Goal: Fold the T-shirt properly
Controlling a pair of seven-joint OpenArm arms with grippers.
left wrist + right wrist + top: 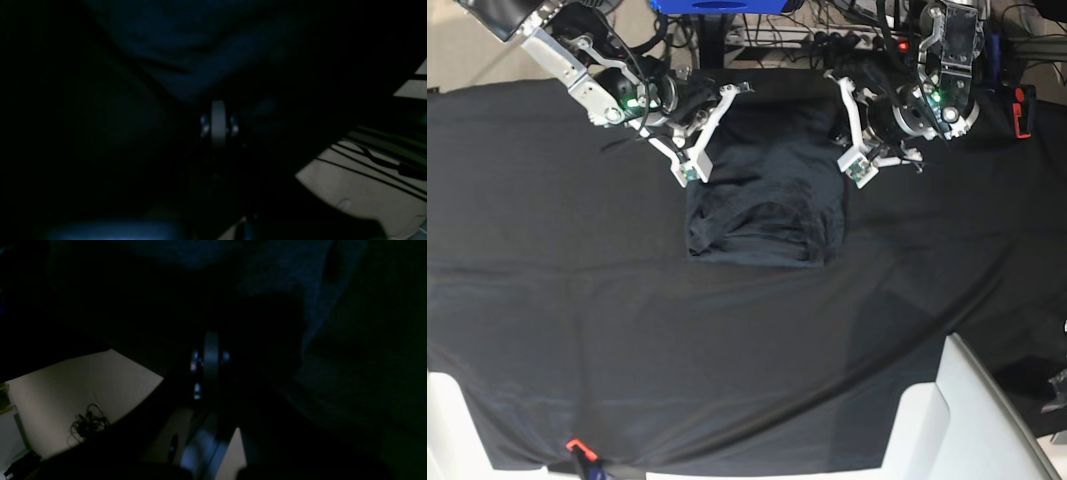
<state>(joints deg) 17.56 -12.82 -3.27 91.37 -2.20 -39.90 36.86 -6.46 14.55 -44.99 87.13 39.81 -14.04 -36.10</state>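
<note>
The T-shirt [765, 190] lies folded into a dark charcoal rectangle at the back middle of the black table cloth [547, 260]. My right gripper [689, 173] stands shut at the shirt's left edge, and my left gripper [857, 172] stands shut at its right edge. Both wrist views are very dark. In the left wrist view, my left gripper [218, 108] shows its pads pressed together just below bluish shirt cloth [186, 43]. In the right wrist view, my right gripper [211, 340] is likewise shut, beside shirt folds [287, 270]. I cannot tell whether either gripper pinches cloth.
White furniture stands at the front right [967, 420] and front left [447, 425] corners. An orange clip [575, 446] sits on the table's front edge. A red and black item [1024, 110] lies at the far right. Cables [87, 422] lie on the pale floor beyond the table.
</note>
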